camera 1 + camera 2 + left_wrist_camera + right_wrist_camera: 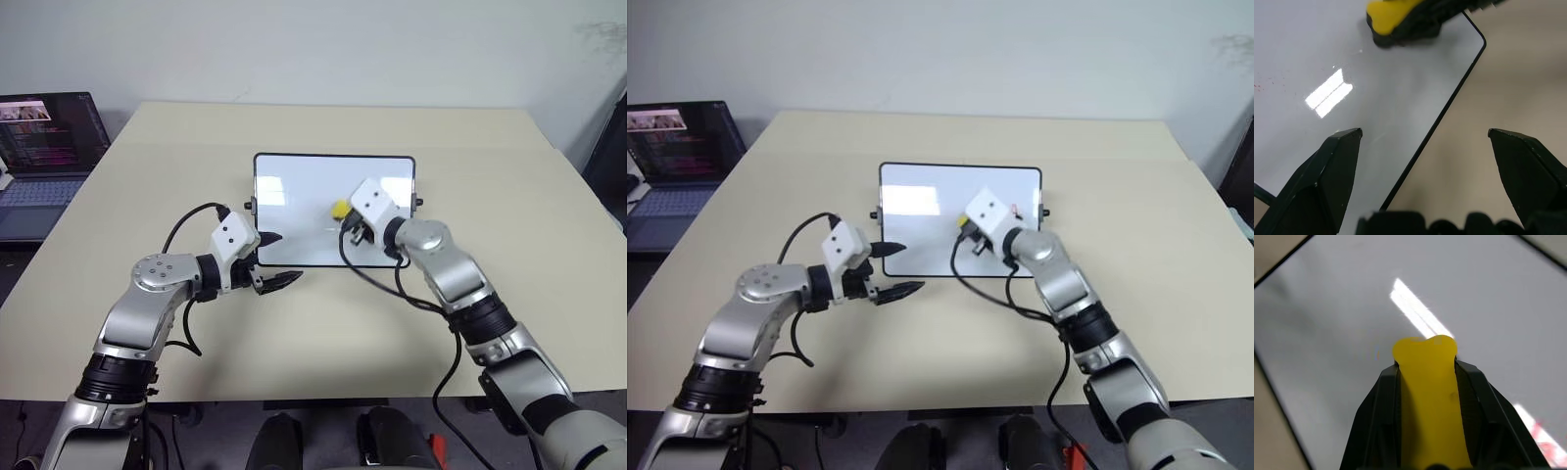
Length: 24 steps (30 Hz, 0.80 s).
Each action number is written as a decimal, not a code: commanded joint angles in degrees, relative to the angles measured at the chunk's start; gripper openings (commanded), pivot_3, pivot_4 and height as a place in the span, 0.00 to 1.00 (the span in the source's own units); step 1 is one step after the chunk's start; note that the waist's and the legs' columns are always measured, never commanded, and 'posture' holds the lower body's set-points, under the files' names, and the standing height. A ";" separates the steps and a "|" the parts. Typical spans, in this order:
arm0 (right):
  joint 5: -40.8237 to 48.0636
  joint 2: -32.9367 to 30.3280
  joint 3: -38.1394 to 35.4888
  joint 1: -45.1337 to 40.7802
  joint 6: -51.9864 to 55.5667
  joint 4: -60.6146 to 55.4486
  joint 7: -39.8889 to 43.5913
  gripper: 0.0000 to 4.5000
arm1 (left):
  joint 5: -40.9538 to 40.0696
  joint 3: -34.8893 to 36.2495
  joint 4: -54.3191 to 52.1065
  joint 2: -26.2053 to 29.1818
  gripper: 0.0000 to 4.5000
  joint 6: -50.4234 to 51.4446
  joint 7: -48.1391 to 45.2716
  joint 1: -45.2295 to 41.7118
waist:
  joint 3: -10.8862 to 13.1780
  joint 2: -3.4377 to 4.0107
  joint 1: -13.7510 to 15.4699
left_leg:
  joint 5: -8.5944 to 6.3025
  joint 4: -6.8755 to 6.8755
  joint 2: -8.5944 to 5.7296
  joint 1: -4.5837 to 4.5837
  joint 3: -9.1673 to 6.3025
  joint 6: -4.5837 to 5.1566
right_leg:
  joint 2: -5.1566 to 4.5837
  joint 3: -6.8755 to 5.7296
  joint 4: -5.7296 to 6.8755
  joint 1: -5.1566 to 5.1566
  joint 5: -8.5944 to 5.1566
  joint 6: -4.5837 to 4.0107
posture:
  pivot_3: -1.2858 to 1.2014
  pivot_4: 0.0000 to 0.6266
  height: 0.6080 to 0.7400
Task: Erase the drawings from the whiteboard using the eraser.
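The eraser (1426, 396) — a small yellow block with a dark underside — sits clamped between the right gripper's (1425, 377) black fingers, over the middle of the whiteboard (294, 211). Faint red drawings (1547, 445) lie beside it. The left gripper (270, 259) hangs spread wide, holding nothing, straddling the board's near left corner.

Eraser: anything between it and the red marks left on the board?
Nothing visible. The right gripper holds the eraser over the whiteboard; only bare board separates it from the red drawings. The left gripper sits open at the near edge, aside.
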 commanded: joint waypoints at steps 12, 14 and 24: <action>-1.60 -4.49 2.70 6.20 6.34 -4.96 8.61 0.27 | -0.78 0.36 -2.39 -0.76 1.00 -0.25 0.37 -0.27 | -0.03 -0.04 -0.08 | -0.01 -0.03 0.02 0.08 0.01 0.01 | -0.01 0.02 -0.01 0.05 0.00 0.00 | 0.52 0.24 1.00; -2.76 -4.30 1.00 4.55 4.54 -3.42 5.43 0.27 | -0.78 0.36 -2.34 -0.75 1.00 -0.25 0.25 -0.28 | -0.03 -0.05 -0.03 | 0.01 -0.03 0.02 0.12 0.00 0.03 | 0.04 0.02 0.00 0.07 0.00 0.00 | 0.52 0.24 1.00; -2.81 -4.32 -1.93 1.86 1.90 0.13 2.46 0.27 | -0.88 0.22 -2.43 -0.83 1.00 -0.13 -0.04 -0.35 | -0.04 -0.05 0.11 | 0.13 -0.06 -0.02 0.06 0.05 0.17 | 0.05 0.04 -0.07 0.06 0.09 -0.02 | 0.52 0.24 1.00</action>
